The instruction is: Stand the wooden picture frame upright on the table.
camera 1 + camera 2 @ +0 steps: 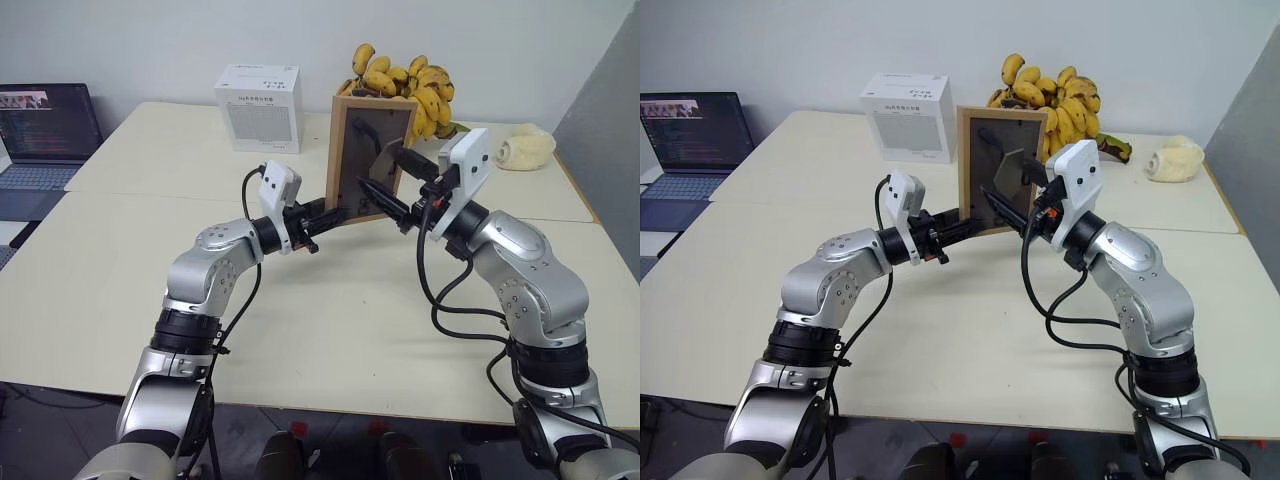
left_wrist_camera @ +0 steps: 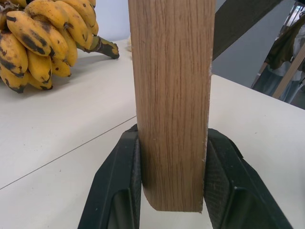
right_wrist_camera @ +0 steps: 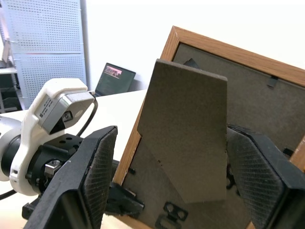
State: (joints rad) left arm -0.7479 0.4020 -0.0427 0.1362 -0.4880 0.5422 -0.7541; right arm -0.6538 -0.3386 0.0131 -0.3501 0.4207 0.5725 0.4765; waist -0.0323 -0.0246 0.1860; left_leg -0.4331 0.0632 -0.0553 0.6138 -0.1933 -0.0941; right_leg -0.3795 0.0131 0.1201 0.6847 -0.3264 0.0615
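Frame is held tilted above the cream table, dark back facing the robot. Left gripper (image 2: 172, 191) is clamping the frame's lower side edge. Right gripper (image 3: 171, 191) is spread wide around the fold-out stand (image 3: 186, 129), not gripping it.

Both arms reach forward, elbows bent, wrists angled inward toward each other. Left gripper (image 1: 335, 212) level, jaws clamped on the lower side edge of the wooden picture frame (image 1: 367, 155), pads pressing both faces. Right gripper (image 1: 385, 180) tilted slightly upward, jaws spread wide either side of the frame's fold-out stand (image 3: 186, 133), not gripping.
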